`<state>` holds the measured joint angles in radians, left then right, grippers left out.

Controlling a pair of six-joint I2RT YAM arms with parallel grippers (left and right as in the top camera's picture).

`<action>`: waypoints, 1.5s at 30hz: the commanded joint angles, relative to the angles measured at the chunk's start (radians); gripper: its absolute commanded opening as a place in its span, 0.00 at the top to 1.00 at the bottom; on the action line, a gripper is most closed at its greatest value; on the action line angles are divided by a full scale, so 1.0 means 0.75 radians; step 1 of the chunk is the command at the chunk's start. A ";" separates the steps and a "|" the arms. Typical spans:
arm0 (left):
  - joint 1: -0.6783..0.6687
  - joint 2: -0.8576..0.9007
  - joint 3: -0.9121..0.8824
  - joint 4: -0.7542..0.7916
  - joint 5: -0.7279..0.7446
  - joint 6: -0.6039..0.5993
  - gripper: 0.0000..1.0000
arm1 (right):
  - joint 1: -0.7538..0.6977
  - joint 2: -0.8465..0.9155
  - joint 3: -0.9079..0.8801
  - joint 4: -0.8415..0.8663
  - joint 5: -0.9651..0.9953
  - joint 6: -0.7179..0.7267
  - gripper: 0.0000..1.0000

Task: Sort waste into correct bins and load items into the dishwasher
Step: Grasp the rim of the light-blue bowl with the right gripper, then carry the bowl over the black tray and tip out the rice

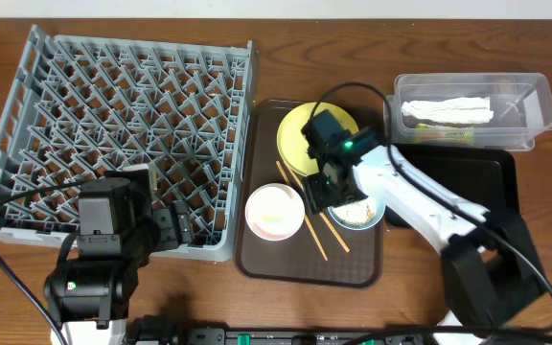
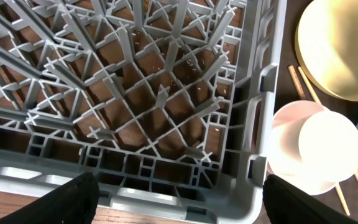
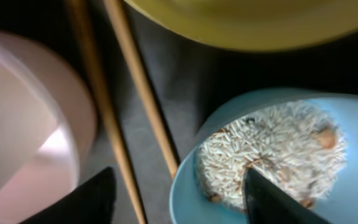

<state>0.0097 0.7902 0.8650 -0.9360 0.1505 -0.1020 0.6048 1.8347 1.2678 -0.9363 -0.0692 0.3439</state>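
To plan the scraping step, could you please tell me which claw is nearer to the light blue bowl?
Right. The right claw hangs open over the rim of the light blue bowl; the left claw is over the front edge of the dish rack.

Left arm point(image 1: 103, 240): tucked in at the near edge, wrist aimed forward.
Left gripper point(image 2: 179, 202): fingers spread wide and angled down.
Right arm point(image 1: 420, 206): reaching out leftward, wrist tipped down.
Right gripper point(image 3: 176, 199): fingers parted wide, pointing down.
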 commanded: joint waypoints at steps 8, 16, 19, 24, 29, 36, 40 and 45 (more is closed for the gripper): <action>0.004 -0.001 0.033 -0.005 -0.003 -0.006 0.13 | 0.016 0.084 -0.013 0.053 0.037 0.178 0.68; 0.004 -0.001 0.033 -0.008 -0.003 -0.006 0.13 | 0.016 0.085 -0.028 0.071 0.062 0.260 0.87; 0.004 -0.001 0.033 -0.008 -0.003 -0.006 0.13 | 0.016 0.085 -0.033 0.073 0.062 0.260 0.98; 0.004 -0.001 0.033 -0.008 -0.003 -0.006 0.13 | 0.016 0.066 -0.025 0.076 0.061 0.269 0.99; 0.004 -0.001 0.033 -0.008 -0.003 -0.006 0.13 | 0.002 -0.038 0.013 0.062 0.016 0.196 0.99; 0.004 -0.001 0.033 -0.008 -0.003 -0.007 0.13 | -0.092 -0.291 0.020 0.055 -0.001 0.154 0.99; 0.004 -0.001 0.033 -0.008 -0.003 -0.006 0.13 | -0.194 -0.384 0.020 0.040 -0.004 0.113 0.99; 0.004 -0.001 0.033 -0.008 -0.003 -0.006 0.13 | -0.356 -0.392 0.005 0.031 -0.132 0.066 0.99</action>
<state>0.0097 0.7902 0.8650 -0.9386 0.1505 -0.1020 0.4015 1.5414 1.2633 -0.9154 -0.0975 0.4446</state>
